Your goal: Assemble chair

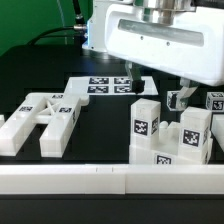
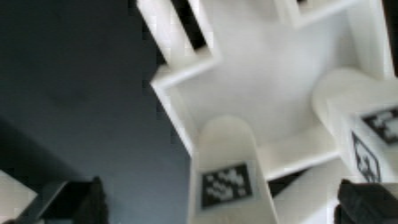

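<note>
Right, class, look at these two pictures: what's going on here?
A robot arm is at work on a half-built chair on the exterior view's right, whose legs stick upward. Its end effector hangs open above the chair, gripping nothing. An H-shaped piece lies loose on the exterior view's left, untouched.

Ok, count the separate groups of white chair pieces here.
2. A flat-lying chunky white plastic frame piece sits at the exterior view's left; a cluster of upright tagged white blocks stands at its right. More may be cut off there.
</note>
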